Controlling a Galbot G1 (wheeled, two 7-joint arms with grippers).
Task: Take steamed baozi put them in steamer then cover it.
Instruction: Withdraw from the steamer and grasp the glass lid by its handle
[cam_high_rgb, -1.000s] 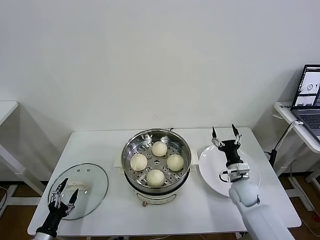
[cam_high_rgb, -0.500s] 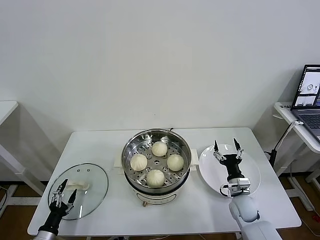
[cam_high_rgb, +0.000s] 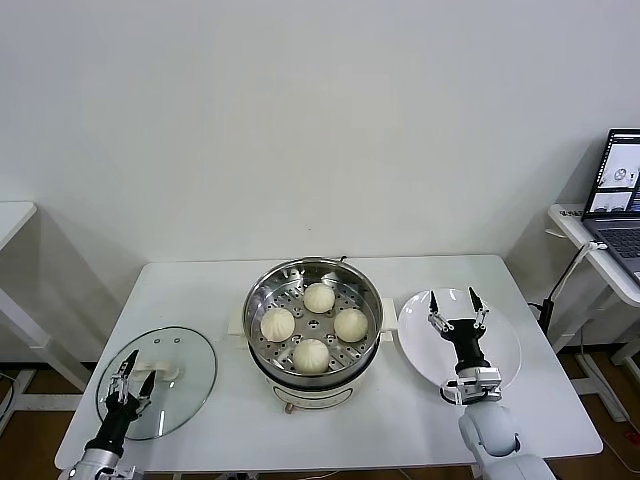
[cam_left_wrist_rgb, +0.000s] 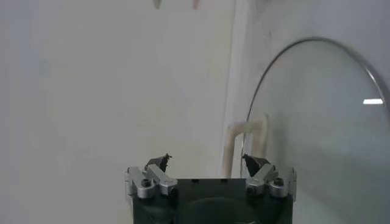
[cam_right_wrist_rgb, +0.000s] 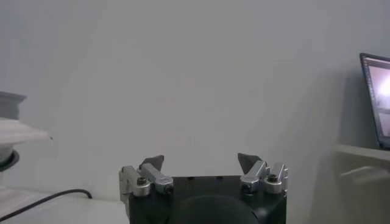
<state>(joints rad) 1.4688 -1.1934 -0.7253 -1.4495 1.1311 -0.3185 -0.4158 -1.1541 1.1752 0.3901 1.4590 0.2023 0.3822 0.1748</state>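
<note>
Several cream-white baozi (cam_high_rgb: 311, 354) lie on the perforated tray inside the shiny steel steamer (cam_high_rgb: 262, 298) at the table's middle. The clear glass cover (cam_high_rgb: 185, 372) lies flat on the table at the front left, its whitish handle (cam_high_rgb: 160, 372) up; it also shows in the left wrist view (cam_left_wrist_rgb: 317, 122). My left gripper (cam_high_rgb: 133, 367) is open and empty over the cover's near left edge, close to the handle (cam_left_wrist_rgb: 247, 143). My right gripper (cam_high_rgb: 455, 300) is open and empty, pointing forward over the white plate (cam_high_rgb: 505, 345).
The white plate lies right of the steamer. A second table with a laptop (cam_high_rgb: 618, 190) stands at the far right; its screen also shows in the right wrist view (cam_right_wrist_rgb: 375, 100). Another table edge (cam_high_rgb: 12, 215) is at the far left. A cable (cam_right_wrist_rgb: 42, 199) lies behind the steamer.
My right gripper has dropped lower and drawn back toward me over the plate. My left gripper has also sunk lower at the cover's edge. Both stay open.
</note>
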